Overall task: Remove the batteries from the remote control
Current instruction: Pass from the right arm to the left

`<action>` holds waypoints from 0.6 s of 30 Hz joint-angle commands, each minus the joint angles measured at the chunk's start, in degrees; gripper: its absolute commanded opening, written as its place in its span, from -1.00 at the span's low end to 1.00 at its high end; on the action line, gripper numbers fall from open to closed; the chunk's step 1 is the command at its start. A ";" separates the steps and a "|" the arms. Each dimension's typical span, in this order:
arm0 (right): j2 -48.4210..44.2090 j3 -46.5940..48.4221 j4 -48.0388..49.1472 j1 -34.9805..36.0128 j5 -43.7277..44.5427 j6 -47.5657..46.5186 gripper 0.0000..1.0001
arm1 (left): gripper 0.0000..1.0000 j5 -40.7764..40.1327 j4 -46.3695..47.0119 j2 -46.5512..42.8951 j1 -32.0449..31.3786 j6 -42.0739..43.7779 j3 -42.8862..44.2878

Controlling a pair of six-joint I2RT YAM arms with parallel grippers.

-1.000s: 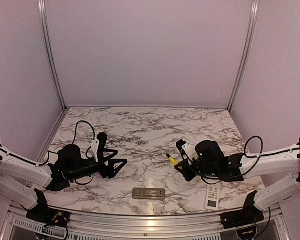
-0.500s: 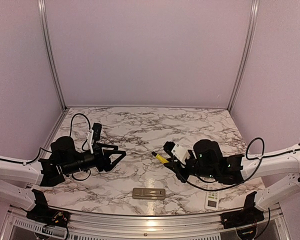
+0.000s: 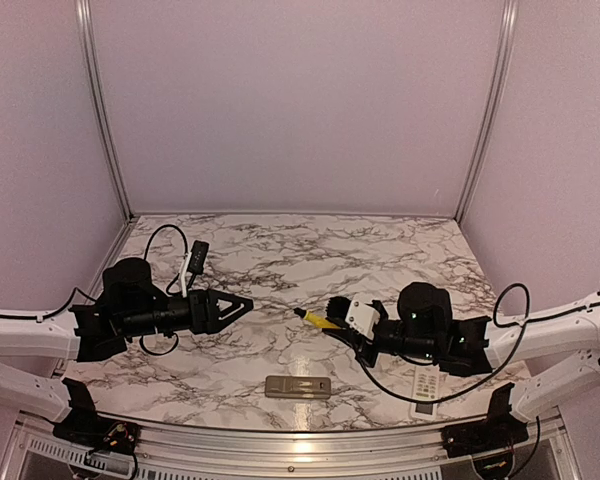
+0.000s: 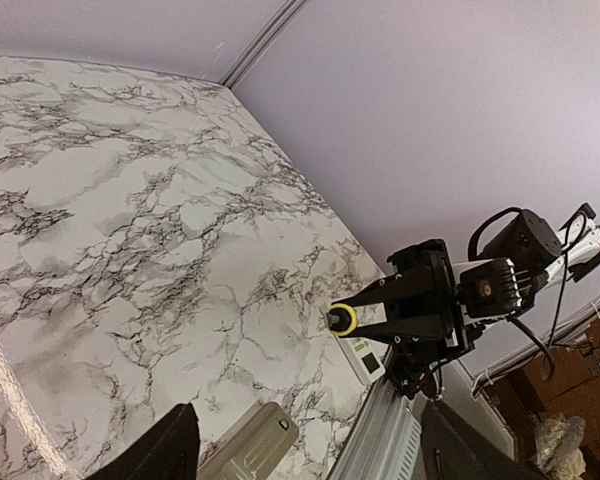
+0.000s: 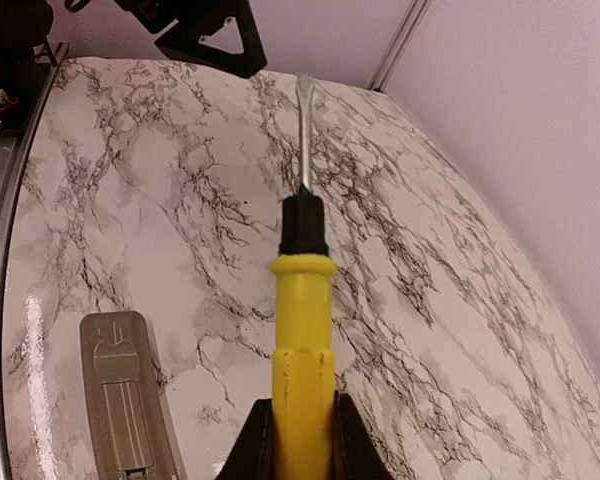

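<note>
Right claw [image 5: 300, 438]: clamped on screwdriver [image 5: 302, 300]. Left claw [image 3: 236, 307]: apart, empty. Advice: seat blade squarely in grey remote [image 3: 298, 386] cover seam; lever gently.

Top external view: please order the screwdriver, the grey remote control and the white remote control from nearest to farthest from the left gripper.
From the left gripper:
1. Screwdriver, to its right, held in the right gripper.
2. Grey remote control, front centre.
3. White remote control, front right, beside the right arm.

2 remotes [image 3: 298, 386] [image 3: 425, 394], 1 screwdrvr [image 3: 318, 320]
</note>
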 commanded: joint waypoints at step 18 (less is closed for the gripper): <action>3.10 1.86 1.75 2.85 -8.99 -5.62 -1.00 | 0.22 8.57 -2.47 5.13 -0.61 -0.04 4.35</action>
